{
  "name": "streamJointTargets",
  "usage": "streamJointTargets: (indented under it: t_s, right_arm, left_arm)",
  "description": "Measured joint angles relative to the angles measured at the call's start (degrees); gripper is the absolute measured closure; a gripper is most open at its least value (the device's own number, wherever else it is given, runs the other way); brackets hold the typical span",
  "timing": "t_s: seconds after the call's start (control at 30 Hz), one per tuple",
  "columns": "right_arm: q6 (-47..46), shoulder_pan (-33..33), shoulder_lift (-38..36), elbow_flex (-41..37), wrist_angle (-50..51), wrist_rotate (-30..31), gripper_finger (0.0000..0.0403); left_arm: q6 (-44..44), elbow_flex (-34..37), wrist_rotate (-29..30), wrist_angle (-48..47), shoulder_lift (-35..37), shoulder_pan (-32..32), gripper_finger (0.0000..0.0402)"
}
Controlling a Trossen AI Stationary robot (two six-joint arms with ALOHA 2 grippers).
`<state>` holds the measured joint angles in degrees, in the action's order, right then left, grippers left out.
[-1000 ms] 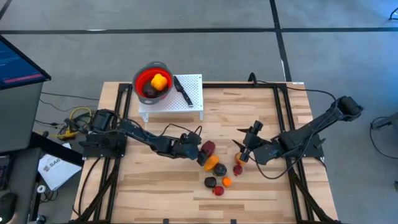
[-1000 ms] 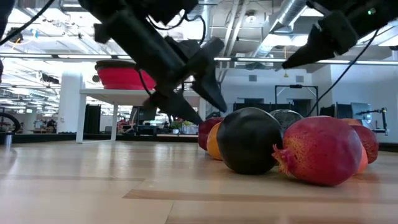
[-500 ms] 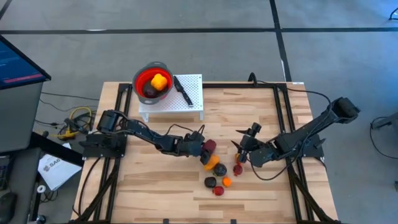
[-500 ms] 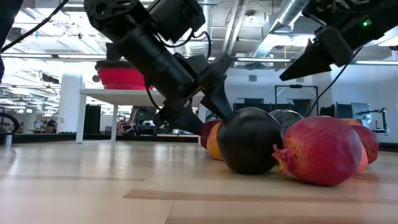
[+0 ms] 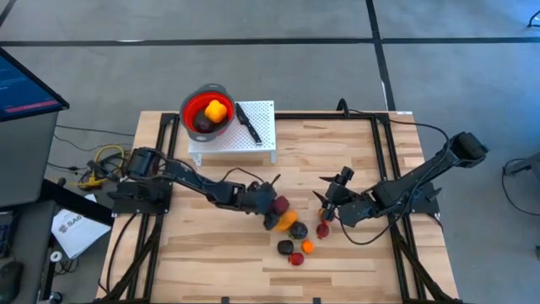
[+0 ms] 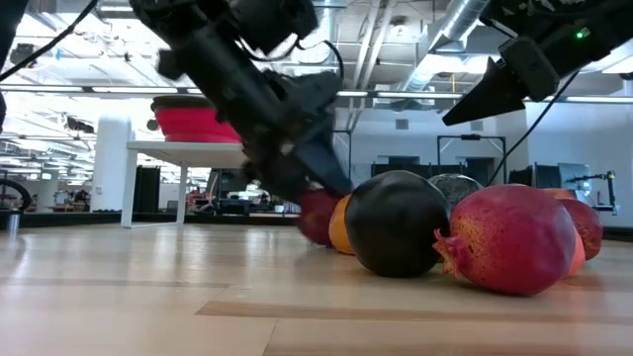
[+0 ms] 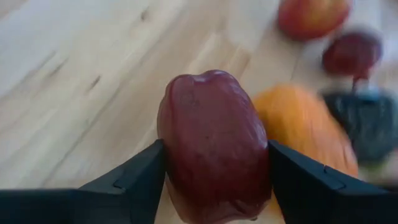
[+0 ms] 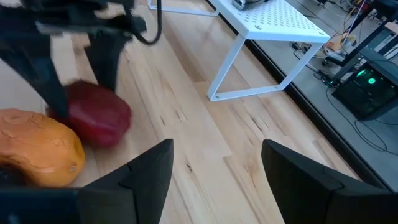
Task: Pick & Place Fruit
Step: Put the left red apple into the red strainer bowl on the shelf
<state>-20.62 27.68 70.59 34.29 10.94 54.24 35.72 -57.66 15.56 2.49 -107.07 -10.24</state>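
Note:
A dark red fruit [image 7: 214, 137] lies near the table's middle, at the left end of a cluster of toy fruit. My left gripper [image 5: 268, 205] is shut on it. Close beside it lie an orange fruit [image 5: 289, 219] and a black fruit [image 5: 298, 230]. A red fruit [image 5: 323, 229] and three small ones [image 5: 296, 252] lie farther toward the near right. My right gripper [image 5: 326, 205] hangs open above the red fruit with nothing between its fingers. A red bowl [image 5: 192, 105] at the far left holds a yellow fruit [image 5: 215, 109] and a dark one. My left gripper pinches the dark red fruit by its two opposite sides [image 7: 171, 146], one finger [image 7: 140, 180] on each. The fingers slant down at it from the table's left. The fruit's underside [image 6: 316, 237] is on the table, right beside the orange fruit [image 6: 341, 225].
The bowl stands on a white perforated stand [image 5: 261, 142] at the far edge, beside a black-handled knife [image 5: 247, 122]. In the low view a big speckled red fruit [image 6: 509, 237] lies nearest the camera. Bare wood lies to the near left.
My left gripper has gone right, onto the dark red fruit, and rolled its wrist. The fruit has shifted a little toward the near edge and now sits between the fingers.

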Motion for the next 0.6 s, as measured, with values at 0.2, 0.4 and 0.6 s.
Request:
streamJointTargets:
  t_s: [0.2,0.4,0.6]
  right_arm:
    - [0.04,-0.03,0.0,0.0,-1.65,-0.75,0.0163]
    - [9.53,-4.73,4.64,-0.14,-12.66,-14.41,0.0163]
    - [21.28,-14.16,16.74,0.01,-37.18,-40.85,0.0144]
  left_arm:
    - [-3.14,0.12,-0.07,-12.24,7.73,0.02,0.016]
    - [-4.25,0.1,-4.5,-13.93,14.15,-0.18,0.0159]
    - [-5.34,0.08,-7.13,-13.66,17.75,-0.37,0.0155]
